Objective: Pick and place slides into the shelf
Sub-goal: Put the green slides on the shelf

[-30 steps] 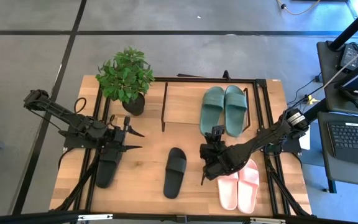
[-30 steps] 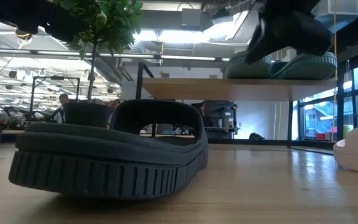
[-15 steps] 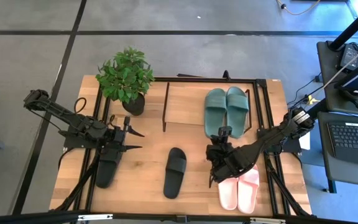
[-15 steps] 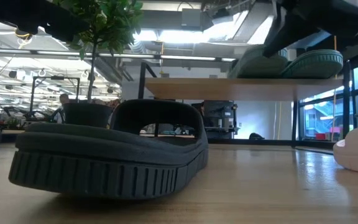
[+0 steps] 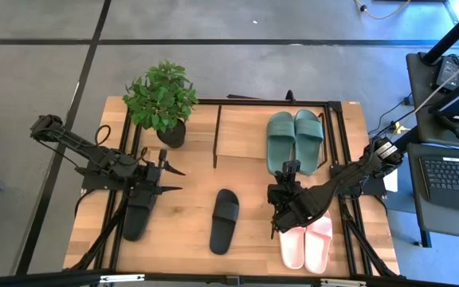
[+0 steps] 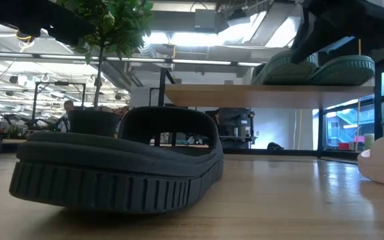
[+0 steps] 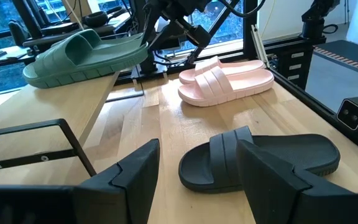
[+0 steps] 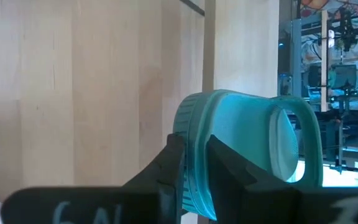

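**Right hand clamped on a green slide at the shelf edge**

We begin at the right hand [image 5: 287, 171], whose two fingers are drawn close together on the heel rim of a dark green slide [image 8: 241, 149]; the right wrist view shows the sole edge pinched between them. Seen from above, this hand sits at the near edge of the shelf [image 5: 241, 131], where the green pair [image 5: 295, 141] lies side by side on the right part of the light top board, toes pointing away from the robot. We judge the step in hand to be the settling of this green slide onto the board. Whether the sole already rests fully flat we cannot tell.

Moving outward, the pale pink pair [image 5: 307, 241] lies on the tabletop [image 5: 182, 227] just beside and partly under the right arm. One black slide [image 5: 225, 221] lies near the tabletop's middle. The other black slide [image 5: 137, 215] lies under the left hand [image 5: 168, 179], which hovers with fingers half open and holds nothing. A potted plant [image 5: 162, 100] stands at the shelf's left end.

The next move, in our judgement, calls for spreading the right fingers, lifting clear of the board without dragging the slide, then turning to the pink pair nearby.
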